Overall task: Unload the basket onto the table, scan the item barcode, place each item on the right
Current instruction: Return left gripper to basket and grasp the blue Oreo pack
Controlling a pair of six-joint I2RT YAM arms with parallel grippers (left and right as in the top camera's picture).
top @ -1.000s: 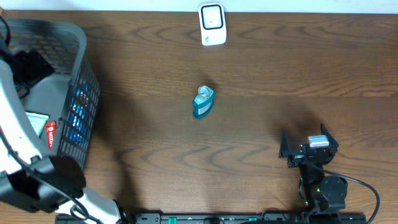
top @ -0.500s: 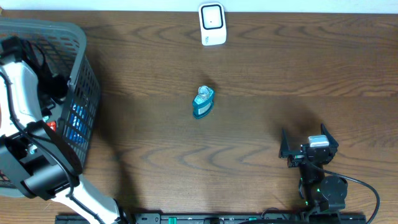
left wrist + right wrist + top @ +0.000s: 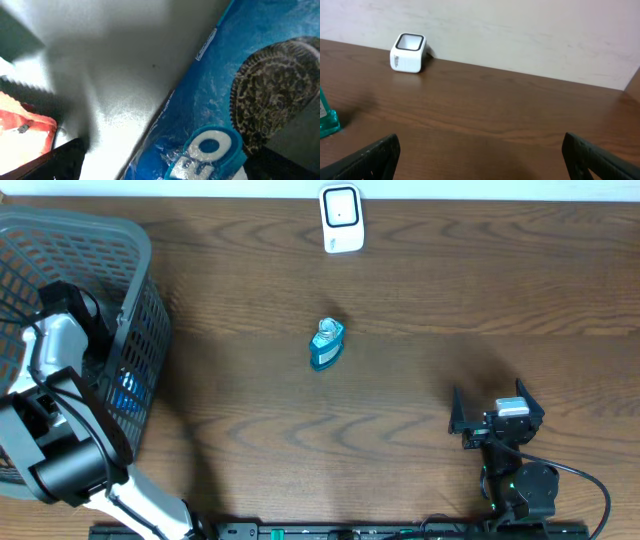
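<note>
Left wrist view: inside the basket (image 3: 140,270), left end effector (image 3: 175,161) spread wide and empty just above the blue cookie packet (image 3: 260,75), probably the item to lift out toward the scanner (image 3: 341,218) at the far edge of the tabletop (image 3: 250,410). Right end effector (image 3: 495,415) released, parked aside.

A dark brown, wood-grained tabletop (image 3: 420,290) is seen across the whole overhead view. A pale, faintly mottled wall (image 3: 520,30) is met directly behind the tabletop's far edge. Soft, diffuse shadows are cast on the tabletop.
</note>
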